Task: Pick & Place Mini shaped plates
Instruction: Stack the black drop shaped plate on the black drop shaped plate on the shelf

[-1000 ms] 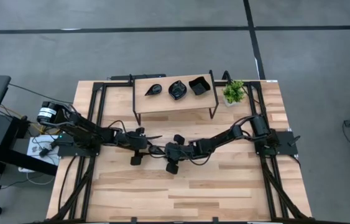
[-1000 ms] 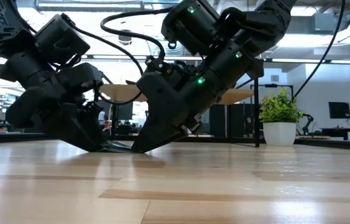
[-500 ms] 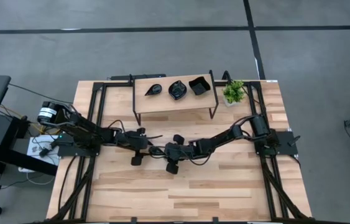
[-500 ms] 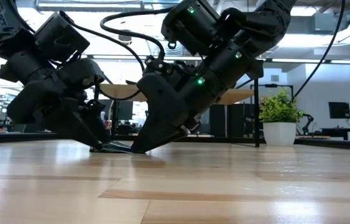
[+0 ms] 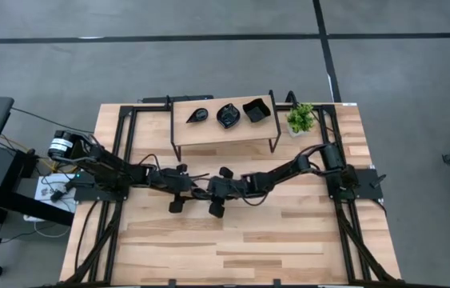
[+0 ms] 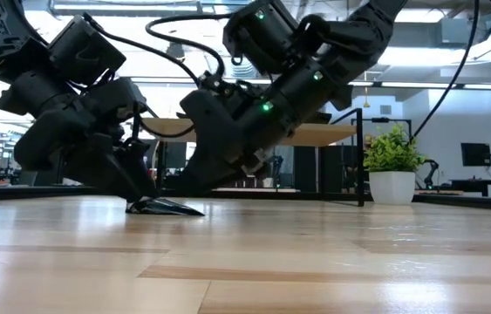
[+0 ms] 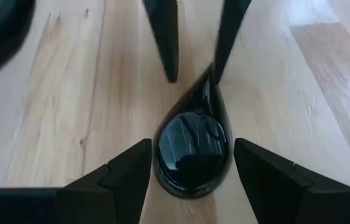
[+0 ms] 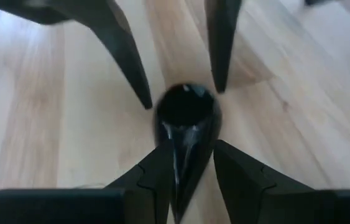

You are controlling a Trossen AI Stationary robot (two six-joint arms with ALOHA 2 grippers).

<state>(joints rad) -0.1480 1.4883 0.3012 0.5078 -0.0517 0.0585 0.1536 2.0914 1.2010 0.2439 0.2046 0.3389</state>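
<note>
The wooden table (image 5: pixel 288 232) carries a small raised shelf (image 5: pixel 223 128) near its far edge, with a potted plant (image 5: pixel 300 118) just beside the shelf toward the far right corner. The two dark arms reach in from the left and right edges and meet near the table's middle, in front of the shelf. There a black teardrop plate (image 7: pixel 193 146) lies flat on the wood between them. The left gripper (image 7: pixel 190 163) has its fingers spread wide, one on either side of the plate's rounded end, apart from it. The right gripper (image 8: pixel 192 160) has its fingers half apart, straddling the plate's pointed tail; contact cannot be told. Three more plates (image 5: pixel 228 114) sit in a row on the shelf.
</note>
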